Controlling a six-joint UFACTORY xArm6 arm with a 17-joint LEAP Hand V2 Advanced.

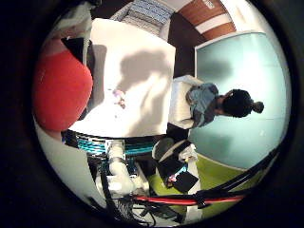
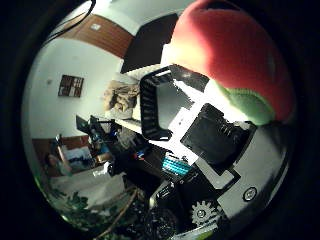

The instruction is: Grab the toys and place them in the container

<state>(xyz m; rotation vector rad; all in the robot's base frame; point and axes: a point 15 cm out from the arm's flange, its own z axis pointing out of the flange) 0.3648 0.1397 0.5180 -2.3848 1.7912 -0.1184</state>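
Close against the palm sits a red plush toy (image 2: 230, 50) with a green patch, no fingers visible around it. Below lie a black container (image 2: 157, 107) and a white table (image 1: 137, 76) carrying a small toy (image 1: 118, 97).

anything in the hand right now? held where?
Likely yes: a red plush toy with a green patch sits right against the palm, beside the hand. The fingers' hold and the gripped part cannot be made out.
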